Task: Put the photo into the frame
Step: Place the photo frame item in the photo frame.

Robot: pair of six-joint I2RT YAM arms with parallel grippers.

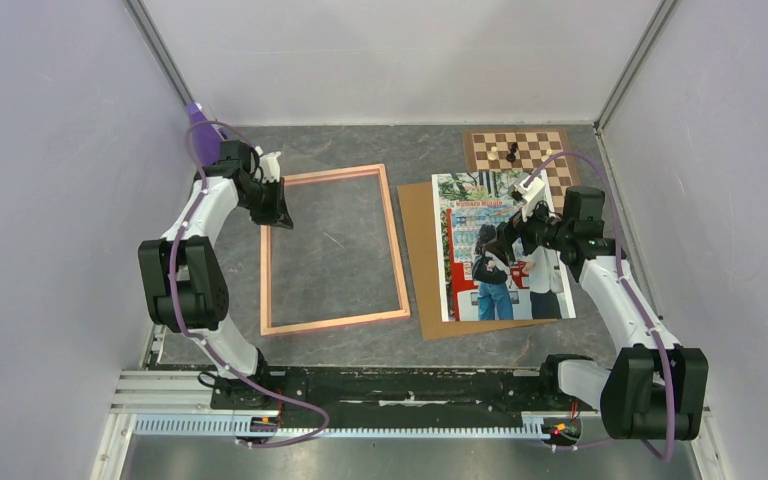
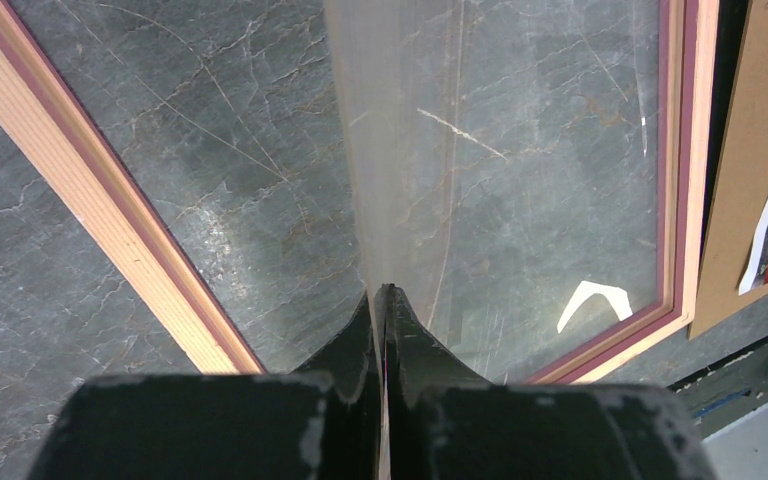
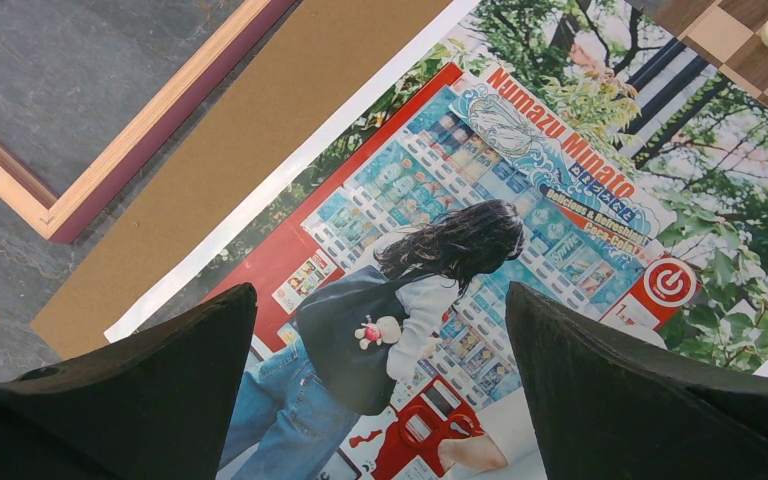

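The frame (image 1: 396,245) lies flat on the grey table, pale wood side up, with bare table showing through it. My left gripper (image 1: 277,207) is over its far left corner. In the left wrist view this gripper (image 2: 385,292) is shut on the edge of a thin clear sheet (image 2: 400,150) that stands edge-on above the frame (image 2: 90,190). The photo (image 1: 500,250) lies face up on a brown backing board (image 1: 420,270) to the right of the frame. My right gripper (image 1: 493,258) hovers open over the photo (image 3: 480,200), its fingers either side of the woman, holding nothing (image 3: 378,292).
A chessboard (image 1: 545,150) with a few pieces lies at the back right, touching the photo's far edge. The backing board (image 3: 260,130) sits close to the frame's right rail (image 3: 160,110). Grey walls close in the left, right and back sides.
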